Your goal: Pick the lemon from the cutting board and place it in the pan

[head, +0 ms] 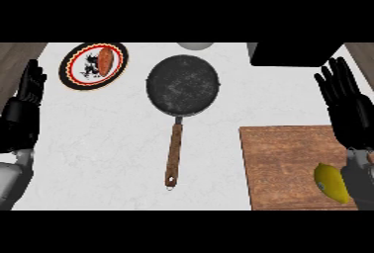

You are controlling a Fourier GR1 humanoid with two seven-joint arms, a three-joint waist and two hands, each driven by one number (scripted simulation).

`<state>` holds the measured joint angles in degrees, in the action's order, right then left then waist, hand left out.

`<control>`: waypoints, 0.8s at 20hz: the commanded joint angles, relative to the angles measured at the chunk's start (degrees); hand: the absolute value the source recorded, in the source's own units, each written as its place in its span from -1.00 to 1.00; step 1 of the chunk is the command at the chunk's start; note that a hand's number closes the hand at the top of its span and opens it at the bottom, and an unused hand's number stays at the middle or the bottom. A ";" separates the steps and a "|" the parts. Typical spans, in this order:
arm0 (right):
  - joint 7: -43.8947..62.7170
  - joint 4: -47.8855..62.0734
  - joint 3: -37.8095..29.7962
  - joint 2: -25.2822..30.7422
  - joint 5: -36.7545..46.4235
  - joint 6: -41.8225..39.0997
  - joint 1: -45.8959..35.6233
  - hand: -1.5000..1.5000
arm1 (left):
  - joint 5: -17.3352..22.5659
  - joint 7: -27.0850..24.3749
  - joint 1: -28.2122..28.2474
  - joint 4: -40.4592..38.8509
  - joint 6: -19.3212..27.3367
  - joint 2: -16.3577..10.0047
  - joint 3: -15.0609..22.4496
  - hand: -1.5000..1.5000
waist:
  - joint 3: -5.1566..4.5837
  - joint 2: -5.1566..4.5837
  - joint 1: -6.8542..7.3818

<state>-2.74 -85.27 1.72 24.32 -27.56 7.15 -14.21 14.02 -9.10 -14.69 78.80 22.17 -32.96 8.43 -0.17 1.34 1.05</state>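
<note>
The lemon (332, 183) lies on the cutting board (281, 163), near its lower right corner and just beside the grey right forearm. The right hand (349, 106) shows past the board's far right edge, fingers straight and slightly apart. The pan (182, 85) sits left of the board, well apart from the lemon, its wooden handle pointing toward the robot. A plate (73, 76) carrying 1 brown food item (107, 59) lies at the far left. The left hand (25, 99) rests at the left edge, fingers straight and upward.
</note>
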 commanded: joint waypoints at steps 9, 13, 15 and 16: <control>7.39 8.97 -13.18 9.39 6.25 14.69 13.28 -1.00 | -1.61 9.58 12.93 2.94 -2.30 1.11 7.34 0.00 | 0.03 -0.91 -5.16; 14.56 -0.27 -11.77 15.53 7.76 11.53 25.74 -1.00 | -1.96 11.96 15.62 7.25 -2.45 1.17 9.07 0.00 | -0.01 -0.51 -3.87; 14.50 -0.59 -10.31 20.56 11.23 7.35 28.28 -1.00 | -2.29 13.64 13.21 7.47 -3.43 -0.05 8.56 0.00 | 0.06 -0.93 -3.00; 13.89 -1.04 -10.84 23.93 12.45 5.11 29.86 -1.00 | -2.39 13.80 15.37 9.00 -2.54 0.64 9.29 0.00 | 0.06 -0.81 -2.69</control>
<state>8.81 -83.95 -9.02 40.58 -18.86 15.60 8.81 11.64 2.48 -1.05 85.07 19.77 -31.93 16.95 -0.13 0.46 -2.21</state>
